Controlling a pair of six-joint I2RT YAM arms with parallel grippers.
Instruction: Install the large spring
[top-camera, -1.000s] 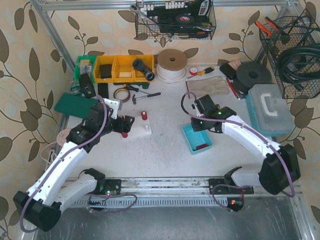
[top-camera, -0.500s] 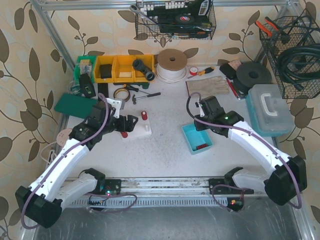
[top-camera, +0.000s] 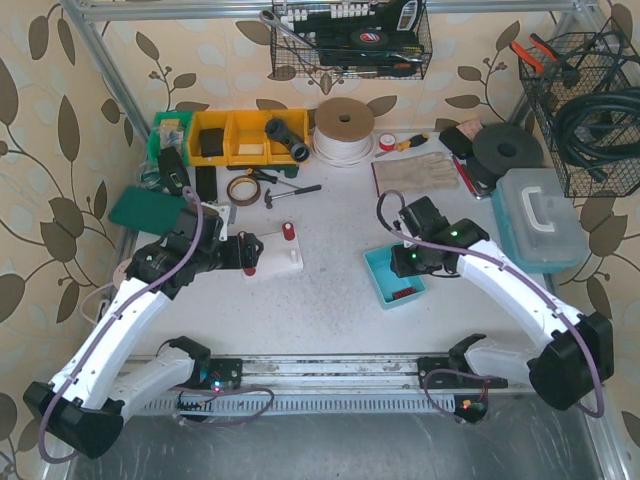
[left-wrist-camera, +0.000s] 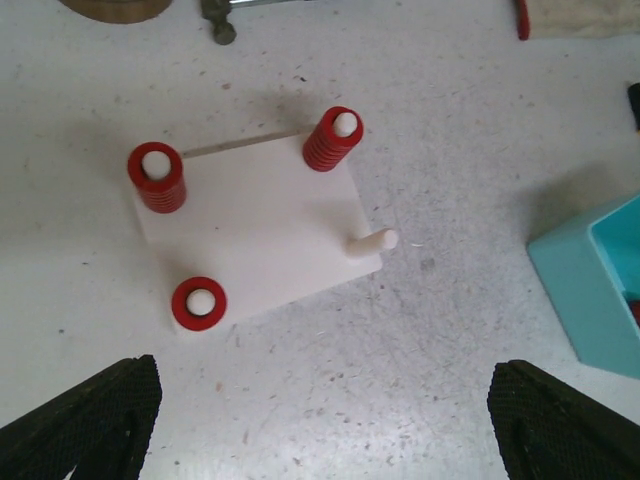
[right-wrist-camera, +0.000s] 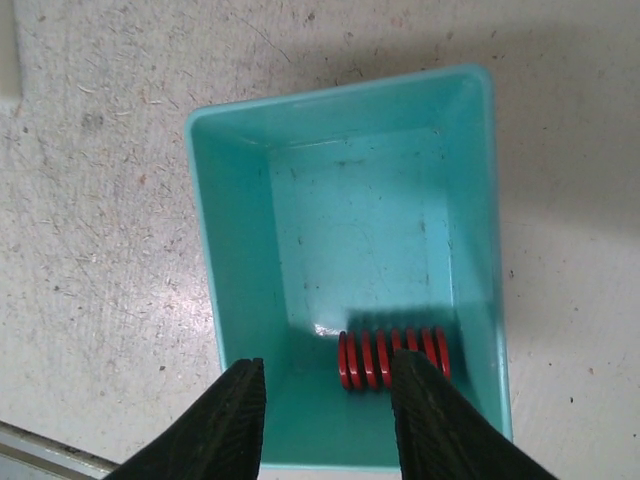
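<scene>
A white block (left-wrist-camera: 255, 235) carries four pegs. Three pegs hold red springs (left-wrist-camera: 156, 177); the right-hand peg (left-wrist-camera: 372, 241) is bare. My left gripper (left-wrist-camera: 325, 420) is open wide and empty, on the near side of the block; in the top view it (top-camera: 245, 252) sits at the block's (top-camera: 280, 264) left end. The large red spring (right-wrist-camera: 393, 358) lies on its side in the near end of a teal bin (right-wrist-camera: 235, 250). My right gripper (right-wrist-camera: 330, 425) is open and empty over the bin's far half, its fingers not yet at the spring. In the top view it (top-camera: 405, 262) is over the bin (top-camera: 378, 272).
Yellow parts bins (top-camera: 245, 135), a wire spool (top-camera: 344, 128), a tape ring (top-camera: 241, 187) and a hammer (top-camera: 290, 193) stand at the back. Work gloves (top-camera: 420, 172) and a light blue toolbox (top-camera: 540, 215) are at the right. A green mat (top-camera: 145, 208) lies at the left.
My right gripper has moved from the far edge of the teal bin to over its inside. My left gripper has drawn back slightly to the left of the block.
</scene>
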